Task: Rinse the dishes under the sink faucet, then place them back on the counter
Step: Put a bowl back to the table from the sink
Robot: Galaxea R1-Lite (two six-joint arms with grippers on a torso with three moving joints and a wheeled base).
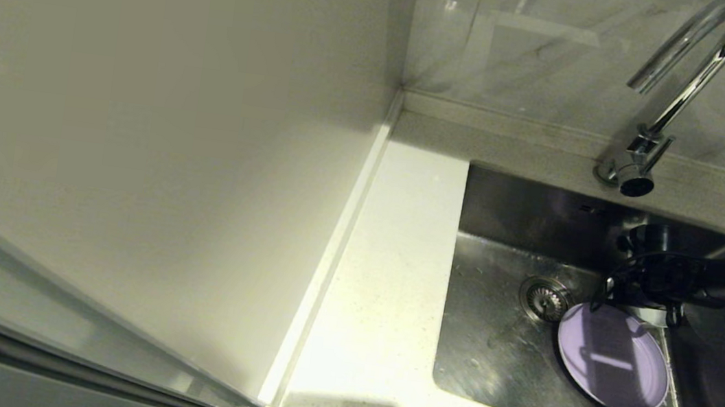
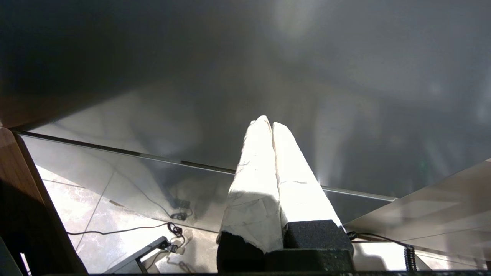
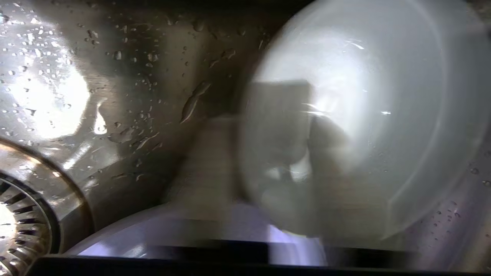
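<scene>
Cream wall panelling (image 1: 136, 134) fills my left side, and beside it runs the white, finely speckled stone counter (image 1: 386, 289) with its raised back edge. Next comes the rectangular brushed stainless steel sink (image 1: 490, 344), wet with droplets, its round slotted drain strainer (image 1: 546, 298) near the middle. Just right of the strainer, the flat round lavender plate (image 1: 613, 357) lies on the sink floor, smooth and glossy. My right gripper (image 1: 653, 284) reaches down into the sink just behind the plate, at the small pale blue-white bowl (image 3: 345, 115), a smooth translucent round shape; I cannot tell whether its fingers have closed on the rim. Above stands the tall chrome gooseneck faucet (image 1: 681, 90). My left gripper (image 2: 268, 126) sits parked away from the sink, its white-wrapped fingers (image 2: 255, 172) pressed together.
</scene>
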